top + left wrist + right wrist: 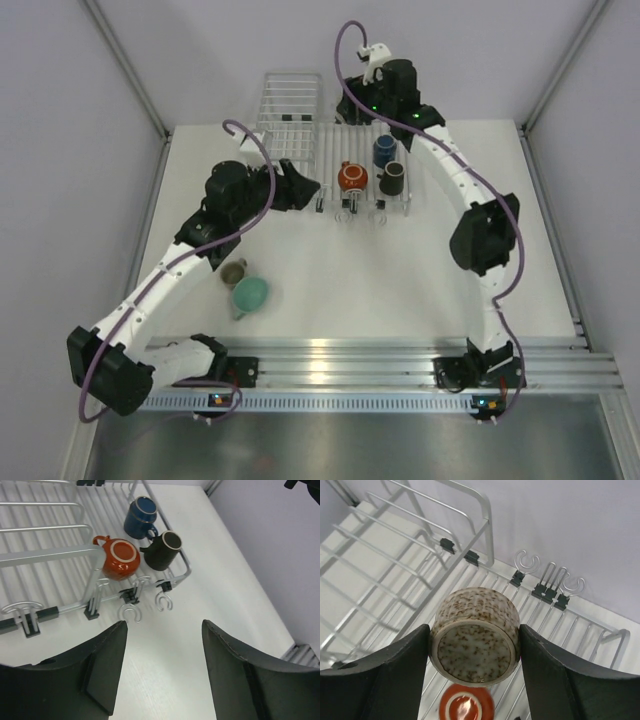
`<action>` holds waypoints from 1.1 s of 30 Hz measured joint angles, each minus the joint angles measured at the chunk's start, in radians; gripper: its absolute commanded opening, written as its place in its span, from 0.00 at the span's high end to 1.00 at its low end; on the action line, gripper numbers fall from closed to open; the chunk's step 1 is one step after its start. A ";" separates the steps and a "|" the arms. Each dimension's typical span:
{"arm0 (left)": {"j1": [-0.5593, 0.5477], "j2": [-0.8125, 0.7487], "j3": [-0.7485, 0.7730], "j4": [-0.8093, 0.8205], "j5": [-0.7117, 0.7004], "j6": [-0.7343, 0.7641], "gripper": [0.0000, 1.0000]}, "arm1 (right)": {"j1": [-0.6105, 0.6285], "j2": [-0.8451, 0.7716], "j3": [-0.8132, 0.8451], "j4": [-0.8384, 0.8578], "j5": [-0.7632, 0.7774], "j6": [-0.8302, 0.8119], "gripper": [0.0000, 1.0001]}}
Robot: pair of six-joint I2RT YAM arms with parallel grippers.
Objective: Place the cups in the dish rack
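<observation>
Looks like cup four is mid-delivery: the right gripper (474,630) has the speckled beige cup (475,645) pinched snug between its fingers, hanging above the dish rack (338,145) toward its far end. The dark blue cup (384,150), orange-red cup (351,177) and black cup (394,178) already sit in the rack. The left gripper (164,625) is spread wide with nothing in it, just beside the rack's front edge. My guess for the next move: lower the beige one onto free bars clear of the orange-red cup, then release. The mint-teal cup (250,293) and olive-grey cup (234,272) wait on the table by the left arm.
</observation>
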 measured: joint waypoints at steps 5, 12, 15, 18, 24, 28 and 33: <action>0.069 0.062 0.028 -0.034 -0.004 0.044 0.34 | -0.010 0.192 0.190 -0.077 0.020 -0.005 1.00; 0.160 0.101 0.029 -0.052 0.037 0.051 0.34 | -0.032 0.286 0.228 -0.087 0.017 0.022 1.00; 0.175 0.101 0.028 -0.050 0.052 0.050 0.34 | -0.035 0.313 0.241 -0.084 0.015 0.031 1.00; 0.188 0.101 0.022 -0.048 0.069 0.050 0.34 | -0.035 0.331 0.241 -0.085 0.012 0.033 1.00; 0.204 0.100 -0.001 -0.051 0.090 0.049 0.35 | -0.035 0.361 0.241 -0.094 0.014 0.028 1.00; 0.209 0.086 -0.010 -0.050 0.092 0.049 0.35 | -0.035 0.370 0.241 -0.106 0.024 0.016 1.00; 0.214 0.071 -0.016 -0.050 0.098 0.046 0.35 | -0.035 0.382 0.241 -0.106 0.053 -0.010 0.99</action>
